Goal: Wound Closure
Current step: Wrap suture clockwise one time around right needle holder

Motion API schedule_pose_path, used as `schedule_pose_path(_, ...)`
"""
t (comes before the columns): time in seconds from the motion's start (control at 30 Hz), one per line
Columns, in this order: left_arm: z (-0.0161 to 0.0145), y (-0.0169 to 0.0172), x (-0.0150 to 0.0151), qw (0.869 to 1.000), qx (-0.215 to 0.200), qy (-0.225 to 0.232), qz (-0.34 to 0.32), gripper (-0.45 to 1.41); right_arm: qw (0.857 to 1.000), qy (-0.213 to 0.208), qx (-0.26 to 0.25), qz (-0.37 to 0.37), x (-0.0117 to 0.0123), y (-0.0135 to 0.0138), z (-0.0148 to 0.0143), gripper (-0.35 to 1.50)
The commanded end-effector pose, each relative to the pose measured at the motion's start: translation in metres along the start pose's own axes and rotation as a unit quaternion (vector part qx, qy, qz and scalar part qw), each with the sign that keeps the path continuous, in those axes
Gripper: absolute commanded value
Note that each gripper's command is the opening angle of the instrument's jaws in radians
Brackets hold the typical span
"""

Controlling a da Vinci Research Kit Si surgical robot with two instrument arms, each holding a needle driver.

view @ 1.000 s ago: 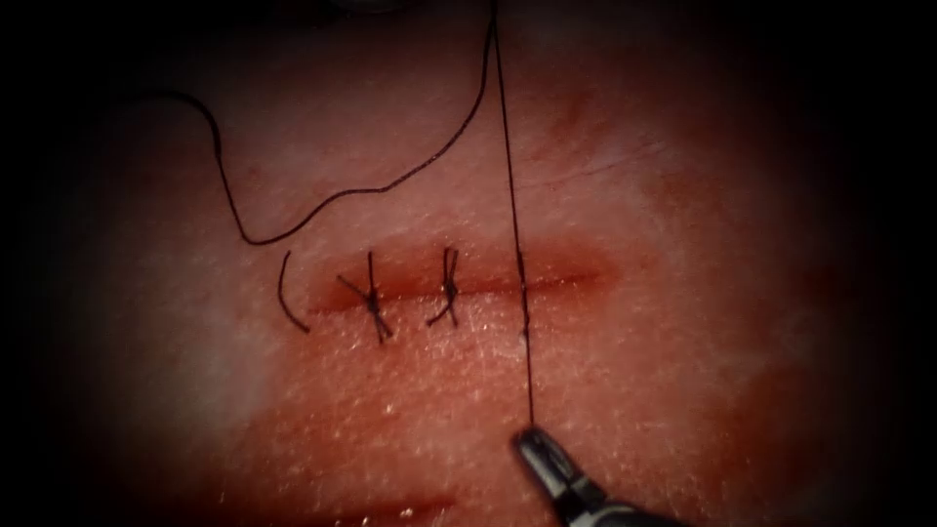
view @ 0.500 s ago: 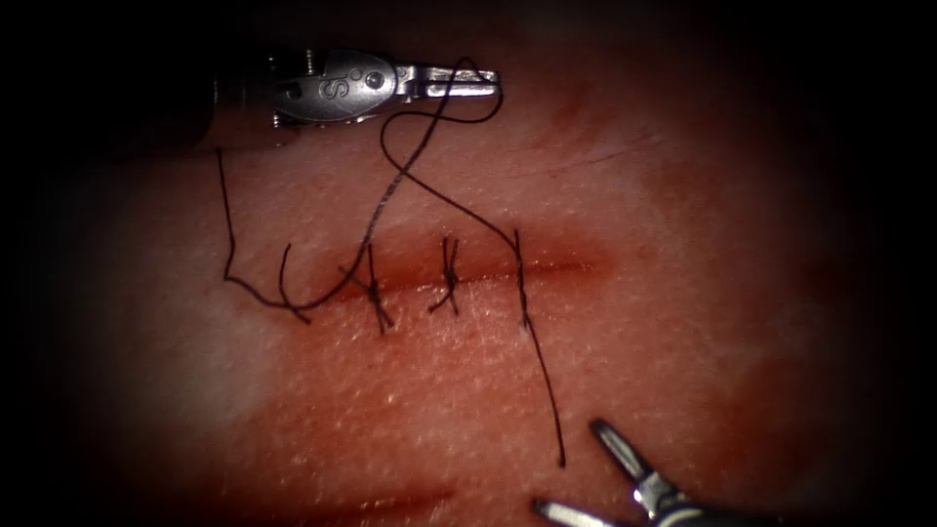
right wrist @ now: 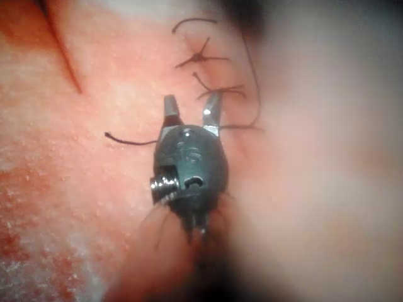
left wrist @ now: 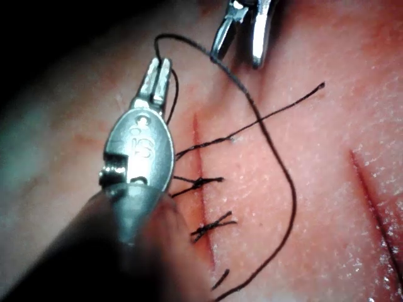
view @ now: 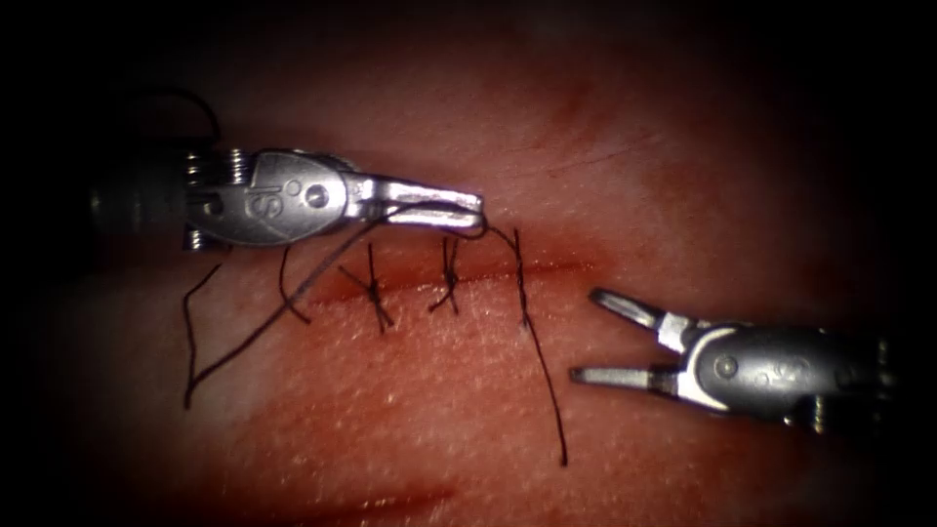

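My left tool (view: 471, 209) lies just above the cut (view: 571, 266), jaws shut on the thread (view: 535, 342) close to the third stitch. That thread crosses the cut and its free end (view: 563, 459) lies loose on the tissue (view: 683, 166) below. The long strand trails left under the left tool in a slack loop (view: 190, 376). My right tool (view: 586, 337) sits off the cut's right end, open and holding nothing. In the left wrist view the left tool (left wrist: 158, 68) grips the thread (left wrist: 291, 189). In the right wrist view the right tool (right wrist: 190, 108) is spread open.
Two tied stitches (view: 374, 293) (view: 449, 279) close the cut's left part. A short cut end of thread (view: 285, 288) lies left of them. Red fluid (view: 390, 503) wets the tissue below the cut, where a second shallow slit shows.
The right tool let go of the taut thread end, opened and rose to the cut's right end. The left tool came down to the cut with the thread, which went slack.
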Motion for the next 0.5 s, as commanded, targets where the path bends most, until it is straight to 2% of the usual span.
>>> schedule_pose_path(0.03,0.0,0.0001,0.0001,1.0,0.004,-0.009,0.001,-0.45,0.998,0.01,0.041,0.038,-0.0009,0.0017,0.0021,-0.35)
schedule_pose_path(0.13,-0.0004,0.0008,0.0006,1.0,0.01,-0.021,0.002,-0.45,0.995,-0.013,0.086,0.046,-0.0015,0.0021,0.0042,-0.35)
schedule_pose_path(0.23,-0.0006,0.002,0.0013,0.999,0.014,-0.03,0.007,-0.45,0.99,-0.022,0.126,0.058,-0.0023,0.0009,0.0073,-0.35)
schedule_pose_path(0.43,-0.0005,0.0037,0.002,0.999,0.02,-0.04,0.013,-0.45,0.987,-0.001,0.148,0.067,-0.0028,-0.0009,0.0106,-0.35)
schedule_pose_path(0.5,-0.0004,0.005,0.0025,0.998,0.023,-0.047,0.02,-0.45,0.985,0.008,0.154,0.071,-0.0027,-0.0018,0.013,-0.35)
